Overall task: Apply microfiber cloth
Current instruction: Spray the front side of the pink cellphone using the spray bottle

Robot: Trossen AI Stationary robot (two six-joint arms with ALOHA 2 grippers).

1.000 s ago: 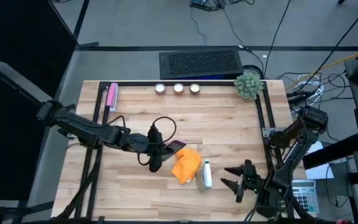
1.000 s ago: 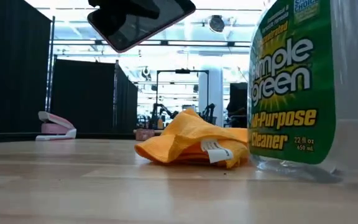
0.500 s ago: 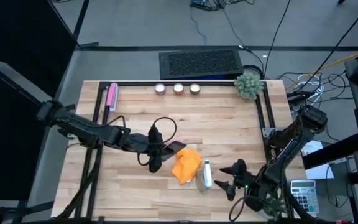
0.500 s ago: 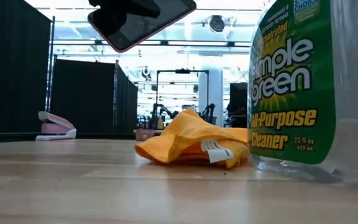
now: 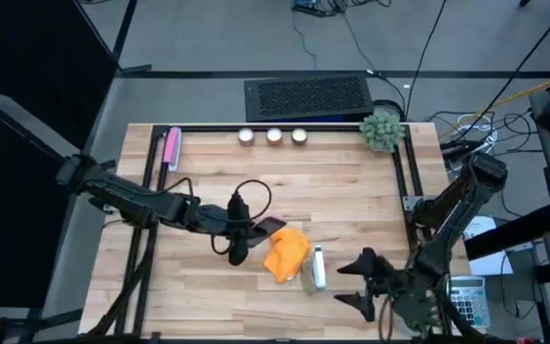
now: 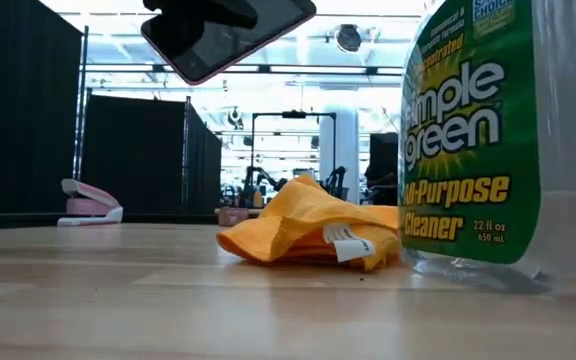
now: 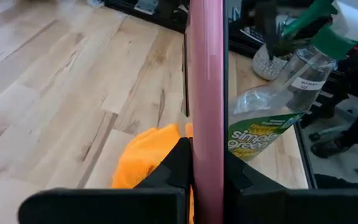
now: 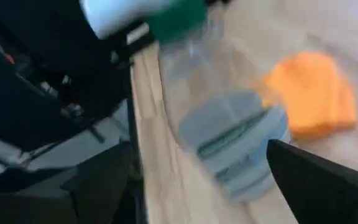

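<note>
The cloth is soft orange fabric. The table is smooth pale wood. The bottle is shiny clear plastic.

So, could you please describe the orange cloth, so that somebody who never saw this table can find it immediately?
Start from the light wooden table and go to the middle of its near edge, where a clear plastic spray bottle with a green label stands. The crumpled bright orange microfiber cloth sits on the wood just beside it. It is the only soft, orange thing there.
</note>
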